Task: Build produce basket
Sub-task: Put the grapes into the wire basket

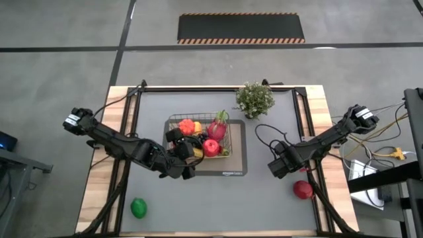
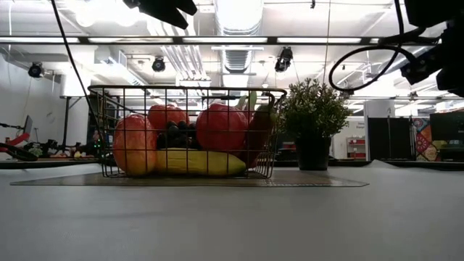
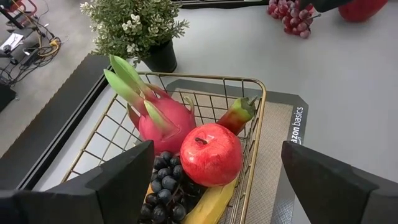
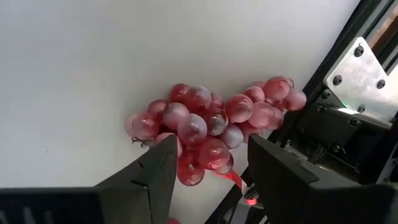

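my left jaws (image 3: 211, 186) hang wide open and empty over the basket (image 1: 173, 121) at frame centre, loaded with produce. my right jaws (image 4: 211, 165) straddle the red grapes (image 4: 208, 127) at centre right, open, not yet gripping.

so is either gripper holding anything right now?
No. The left gripper is open above the basket; the right gripper is open over the red grapes, not closed on them.
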